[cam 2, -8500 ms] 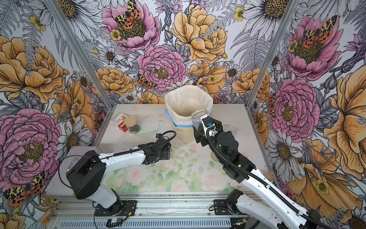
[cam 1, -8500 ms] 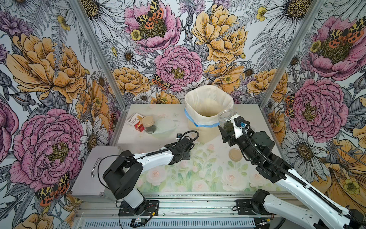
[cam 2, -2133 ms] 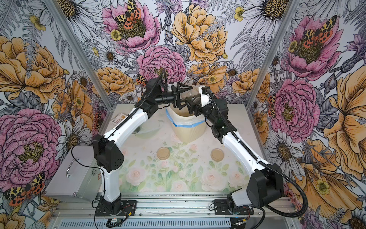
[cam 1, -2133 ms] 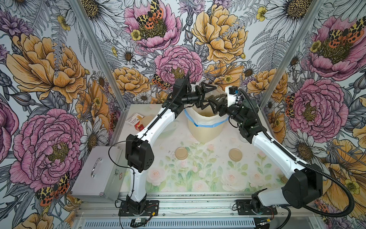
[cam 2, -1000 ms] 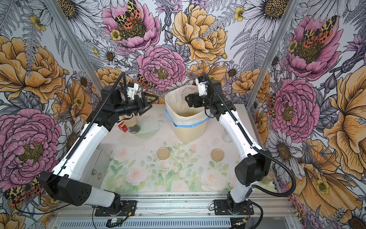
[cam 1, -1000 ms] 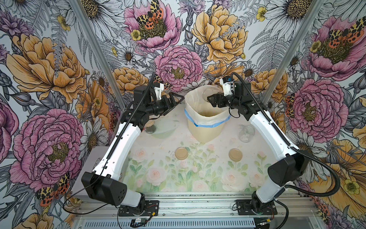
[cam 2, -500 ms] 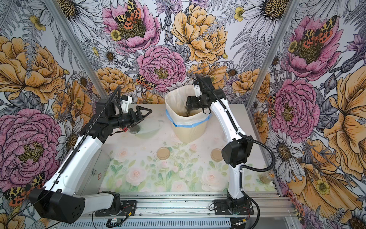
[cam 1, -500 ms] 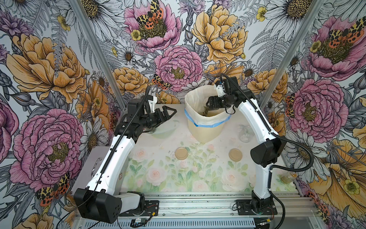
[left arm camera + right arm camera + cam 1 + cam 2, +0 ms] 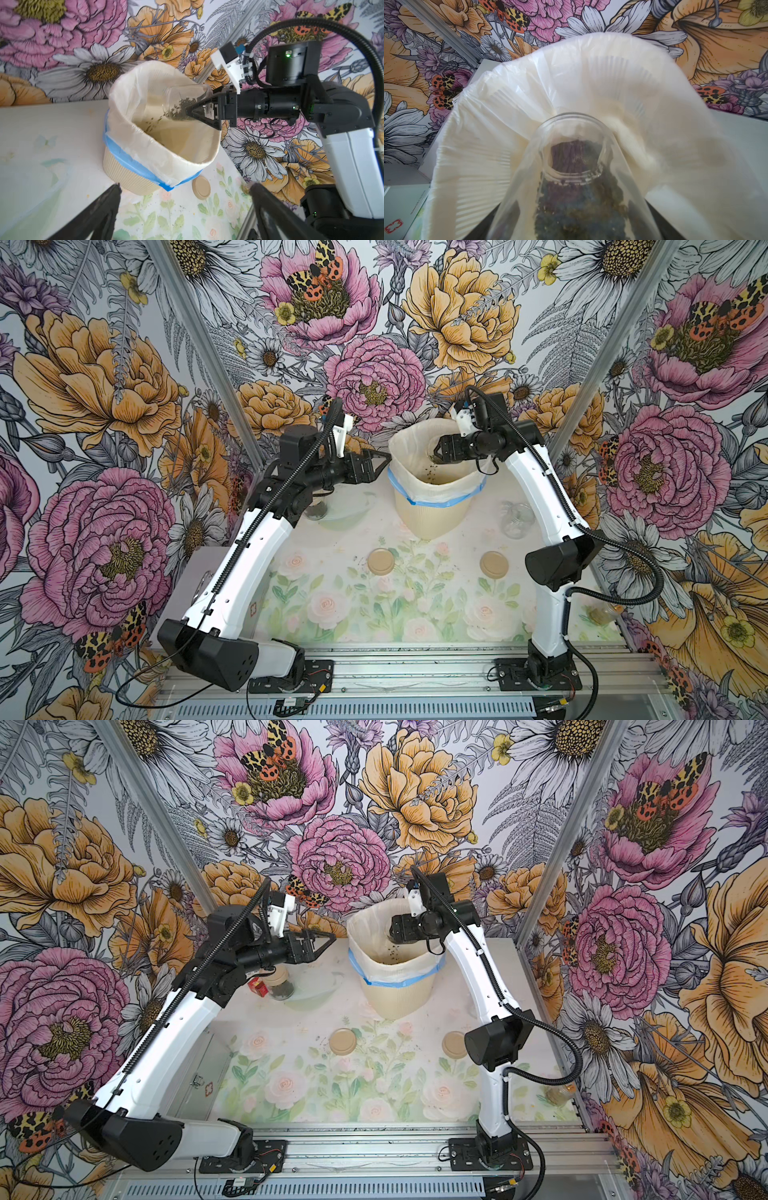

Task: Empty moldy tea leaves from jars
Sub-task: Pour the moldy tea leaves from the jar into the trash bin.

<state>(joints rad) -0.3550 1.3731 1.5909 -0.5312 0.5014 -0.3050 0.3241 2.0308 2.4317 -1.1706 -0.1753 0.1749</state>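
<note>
Three jars noted. Both top views: right gripper [image 9: 436, 452] reached over the bin [image 9: 428, 518] rim from 3 o'clock, clamped on a tipped jar [image 9: 432, 457], with flecks of moldy tea leaves [image 9: 431, 469] dropping inside. Left gripper [image 9: 380, 460] hung spread and empty at the bin's 9 o'clock. A lidded jar [image 9: 280, 986] with dark leaves stood toward 8 o'clock, an empty jar [image 9: 516, 519] at 4 o'clock. Two loose lids [image 9: 381, 562] lay on the table [image 9: 332, 614] toward 6 o'clock.

Left wrist: tipped jar [image 9: 182, 99] sat mouth-down over the liner [image 9: 133, 108], leaves [image 9: 180, 109] sliding out of its open mouth, away from the right gripper's [image 9: 197, 99] fingers.

Right wrist: jar neck [image 9: 575, 149] filled the view, leaves [image 9: 571, 207] heaped behind the mouth, liner [image 9: 571, 72] beyond.
</note>
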